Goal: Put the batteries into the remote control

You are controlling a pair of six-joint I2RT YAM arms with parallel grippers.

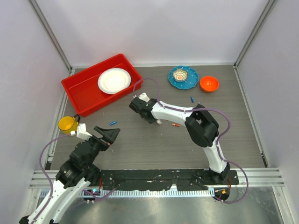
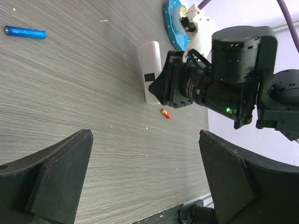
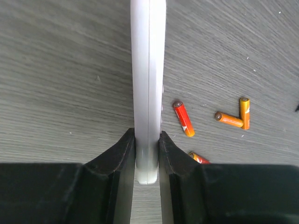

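My right gripper (image 3: 147,135) is shut on the near end of the white remote control (image 3: 148,70), which stands on its thin edge on the table. In the left wrist view the remote (image 2: 152,65) shows beside the right gripper (image 2: 161,88). In the top view the right gripper (image 1: 140,108) hides the remote. Several red-orange batteries (image 3: 183,118) lie just right of the remote. One red-orange battery (image 1: 175,125) and two blue ones (image 1: 112,123) (image 1: 192,99) show from above. My left gripper (image 1: 110,135) is open and empty, well above bare table (image 2: 145,137).
A red tray (image 1: 74,86) holding a white plate (image 1: 114,80) stands at the back left. A yellow cup (image 1: 68,124) is beside my left arm. A blue plate (image 1: 191,80) with a small bowl and an orange bowl (image 1: 209,83) stand at the back right.
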